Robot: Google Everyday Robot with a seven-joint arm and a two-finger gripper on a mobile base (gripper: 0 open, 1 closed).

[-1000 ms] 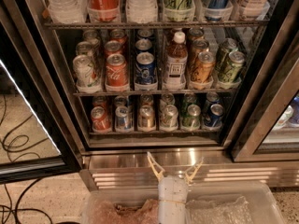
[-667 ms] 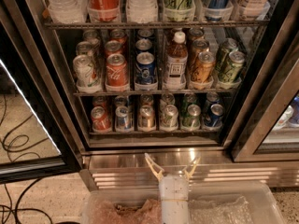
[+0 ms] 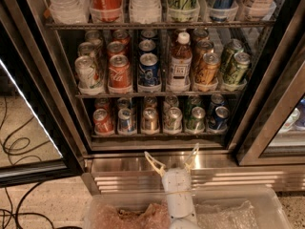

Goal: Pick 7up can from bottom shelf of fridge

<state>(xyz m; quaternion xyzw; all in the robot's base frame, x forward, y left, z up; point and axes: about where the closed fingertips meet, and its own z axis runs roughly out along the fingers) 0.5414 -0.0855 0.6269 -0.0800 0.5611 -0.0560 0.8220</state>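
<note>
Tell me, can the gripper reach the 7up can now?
Probably yes: the 7up can stands frontmost in its lane, and the open gripper sits below it; only the low shelf rail lies between.

Single camera only. Looks from above and behind arm, tilted down and forward, facing open fridge (image 3: 124, 165) head-on at close range. View spans upper racks down to bottom shelf (image 3: 157, 135) and steel base. Claw (image 3: 170, 150) low centre, fingers spread, before base.
</note>
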